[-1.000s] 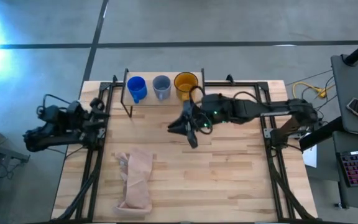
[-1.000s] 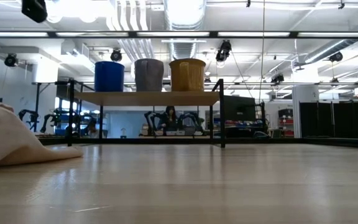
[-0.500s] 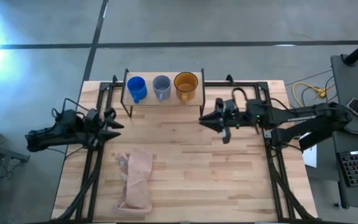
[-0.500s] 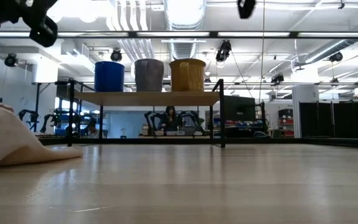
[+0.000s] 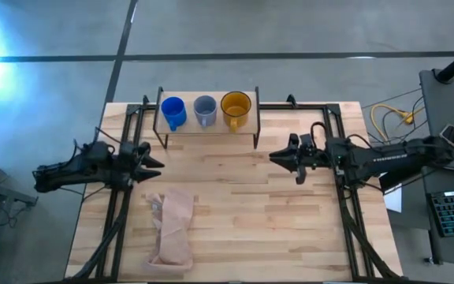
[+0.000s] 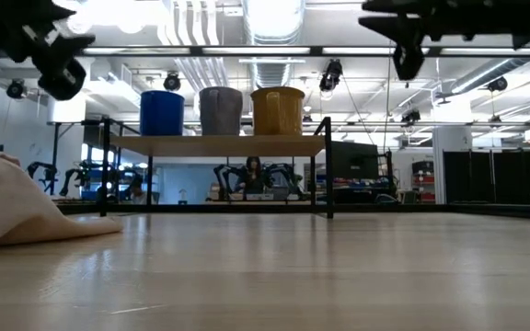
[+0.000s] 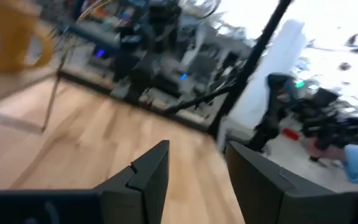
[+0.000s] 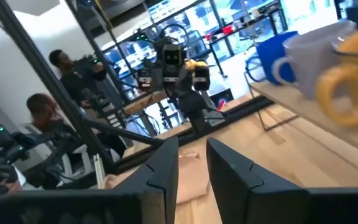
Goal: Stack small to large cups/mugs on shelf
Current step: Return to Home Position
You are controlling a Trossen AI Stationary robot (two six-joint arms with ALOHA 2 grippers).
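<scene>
Three mugs stand upright in a row on the small wooden shelf [image 5: 247, 126] [image 6: 217, 144] at the table's far edge: blue [image 5: 172, 111] [image 6: 162, 112], grey-blue [image 5: 205, 109] [image 6: 221, 110], yellow-orange [image 5: 236, 106] [image 6: 277, 110]. The right wrist view shows the blue mug [image 8: 278, 53], the grey-blue mug [image 8: 316, 50] and the yellow-orange mug [image 8: 353, 59] on the shelf. My left gripper [image 5: 154, 162] [image 7: 197, 149] hovers open at the table's left side. My right gripper [image 5: 278, 156] [image 8: 192, 144] hovers open with a narrow gap, right of the middle. Neither touches anything.
A crumpled pinkish cloth [image 5: 173, 225] [image 6: 7, 207] lies on the table's near left part. Black frame rails run along both table sides [image 5: 345, 213]. Bare wood [image 5: 251, 205] lies between the grippers. People [image 8: 58, 62] sit in the room beyond.
My right gripper has drawn back from beside the yellow-orange mug toward the table's right edge and levelled out. My left gripper has moved from the left edge toward the table's middle. The three mugs have stayed in place on the shelf.
</scene>
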